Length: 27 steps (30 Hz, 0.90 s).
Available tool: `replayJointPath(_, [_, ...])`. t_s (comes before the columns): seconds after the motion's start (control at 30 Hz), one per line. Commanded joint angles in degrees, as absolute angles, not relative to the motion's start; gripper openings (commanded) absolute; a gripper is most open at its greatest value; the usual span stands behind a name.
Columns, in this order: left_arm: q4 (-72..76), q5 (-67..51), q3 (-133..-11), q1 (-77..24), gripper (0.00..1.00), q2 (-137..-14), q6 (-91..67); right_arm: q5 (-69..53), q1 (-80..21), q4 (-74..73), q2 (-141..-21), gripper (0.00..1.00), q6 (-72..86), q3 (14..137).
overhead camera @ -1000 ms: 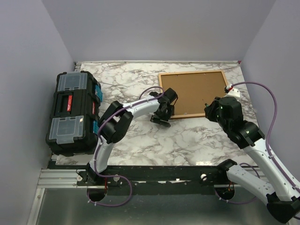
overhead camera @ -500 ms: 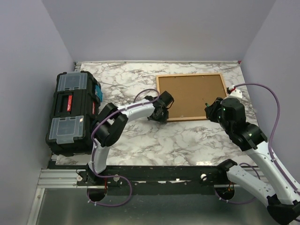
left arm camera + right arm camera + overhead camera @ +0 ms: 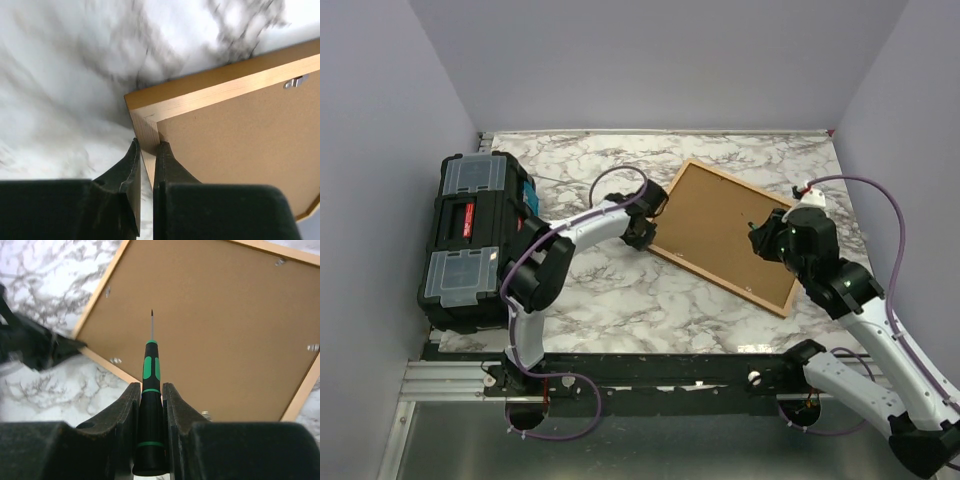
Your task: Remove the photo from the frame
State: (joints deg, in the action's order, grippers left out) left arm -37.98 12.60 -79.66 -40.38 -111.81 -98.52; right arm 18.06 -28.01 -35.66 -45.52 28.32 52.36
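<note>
The frame [image 3: 718, 283] lies face down and askew on the marble table, its brown backing board [image 3: 720, 235] facing up. The photo is hidden beneath the board. My left gripper [image 3: 642, 232] is shut on the frame's near-left corner; in the left wrist view its fingers [image 3: 147, 145] pinch the wooden rail [image 3: 215, 92] on both sides. My right gripper [image 3: 151, 387] hovers over the board's right part, shut on a black-and-green screwdriver [image 3: 151, 370] whose tip points at the board [image 3: 215, 330]. Small metal clips [image 3: 115, 360] sit along the frame's inner edge.
A black toolbox [image 3: 475, 240] stands at the table's left edge, close to the left arm. Purple walls enclose the table on the left, back and right. A purple cable [image 3: 880, 200] loops off the right arm.
My left gripper has closed on the frame's corner and moved left. The frame has swung from square to askew. The right gripper has kept the screwdriver over the board.
</note>
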Motion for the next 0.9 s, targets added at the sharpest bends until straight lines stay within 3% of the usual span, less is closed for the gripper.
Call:
replayJointPath(0.0, [-41.78,14.37,-84.55,-33.16,0.00,-110.89,-69.43,6.55,-27.69,-32.61,-48.11,0.01,23.63,49.35])
replayJointPath(0.23, [-34.51,1.36,-86.50,-26.46,0.00,-113.35,-45.89,-5.46,-27.86,-26.29,-53.52,0.00,24.37,45.58])
replayJointPath(0.43, [-43.70,-6.18,-100.44,-25.27,0.00,-121.78,-31.46,-6.66,-30.70,-19.48,-58.18,0.01,25.55,42.60])
replayJointPath(0.87, [-46.51,-9.93,-102.38,-22.94,0.00,-125.23,-29.18,14.24,-47.45,-4.64,-77.59,0.00,35.36,46.38])
